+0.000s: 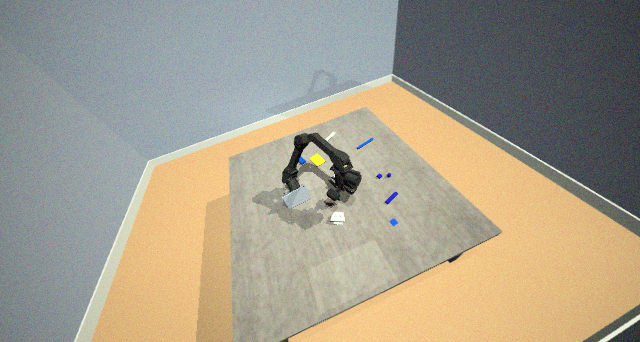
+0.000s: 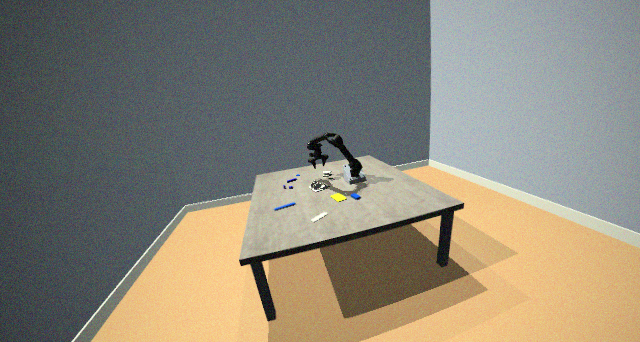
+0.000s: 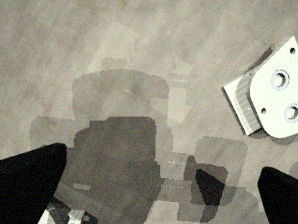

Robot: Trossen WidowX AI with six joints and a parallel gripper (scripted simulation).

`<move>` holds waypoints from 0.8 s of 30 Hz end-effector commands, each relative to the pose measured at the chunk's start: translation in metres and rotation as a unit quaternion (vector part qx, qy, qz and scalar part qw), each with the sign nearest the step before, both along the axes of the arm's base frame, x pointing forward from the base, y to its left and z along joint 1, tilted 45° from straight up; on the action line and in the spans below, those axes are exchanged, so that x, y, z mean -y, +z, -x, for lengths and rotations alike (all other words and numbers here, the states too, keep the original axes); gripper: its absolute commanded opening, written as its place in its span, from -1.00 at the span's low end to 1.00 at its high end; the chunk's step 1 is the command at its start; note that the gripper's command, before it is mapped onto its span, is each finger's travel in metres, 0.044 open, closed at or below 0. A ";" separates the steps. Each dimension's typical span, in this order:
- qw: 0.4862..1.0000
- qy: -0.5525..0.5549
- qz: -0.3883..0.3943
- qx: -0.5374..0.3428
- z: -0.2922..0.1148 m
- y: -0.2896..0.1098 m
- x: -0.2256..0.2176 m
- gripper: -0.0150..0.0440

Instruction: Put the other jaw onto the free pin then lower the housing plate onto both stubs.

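The white housing plate [image 1: 338,216] [image 2: 327,172] [image 3: 272,97], with round holes in it, lies raised on a pale block at the right of the wrist view. The white base with the jaws [image 2: 318,186] stands on the table away from the plate. The arm mostly hides it in the top view, and only a scrap shows at the wrist view's bottom left. How its jaws sit on the pins and whether the teeth mesh cannot be told. My gripper [image 2: 319,166] [image 3: 165,167] is open and empty, above the table between the base and the plate.
On the table [image 1: 270,282] [image 2: 400,207] lie a yellow square [image 1: 317,160] [image 2: 338,197], a blue block [image 2: 355,196], a long blue bar [image 1: 365,143] [image 2: 285,206], a dark blue bar [image 1: 391,198], two small dark blue pieces, a small blue square [image 1: 394,222] and a white strip [image 2: 319,217].
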State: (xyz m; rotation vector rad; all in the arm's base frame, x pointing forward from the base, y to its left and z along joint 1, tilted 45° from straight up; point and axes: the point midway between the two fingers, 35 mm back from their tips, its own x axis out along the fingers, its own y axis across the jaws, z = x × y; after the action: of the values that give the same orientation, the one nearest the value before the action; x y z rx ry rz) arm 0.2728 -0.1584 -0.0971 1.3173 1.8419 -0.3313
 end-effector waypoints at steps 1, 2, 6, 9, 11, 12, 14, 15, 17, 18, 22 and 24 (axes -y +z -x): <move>0.999 -0.032 0.007 -0.032 0.006 -0.006 0.008 1.00; 0.998 -0.041 0.008 -0.040 0.008 -0.007 0.010 1.00; 0.994 -0.079 0.013 -0.075 0.016 -0.013 0.018 1.00; 0.989 -0.107 0.017 -0.100 0.022 -0.017 0.023 1.00; 0.985 -0.125 0.019 -0.117 0.026 -0.020 0.027 1.00; 0.983 -0.134 0.020 -0.126 0.028 -0.022 0.029 1.00; 0.978 -0.153 0.022 -0.143 0.032 -0.024 0.032 1.00; 0.975 -0.162 0.024 -0.151 0.034 -0.026 0.034 1.00; 0.969 -0.180 0.026 -0.168 0.038 -0.028 0.037 1.00; 0.966 -0.189 0.027 -0.176 0.040 -0.030 0.039 1.00; 0.951 -0.224 0.030 -0.210 0.049 -0.035 0.045 1.00; 0.943 -0.241 0.032 -0.226 0.054 -0.038 0.048 1.00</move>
State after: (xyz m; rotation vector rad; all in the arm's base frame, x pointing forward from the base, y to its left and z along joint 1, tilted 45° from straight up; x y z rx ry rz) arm 0.2246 -0.2014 -0.1308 1.7138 1.8259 -0.9465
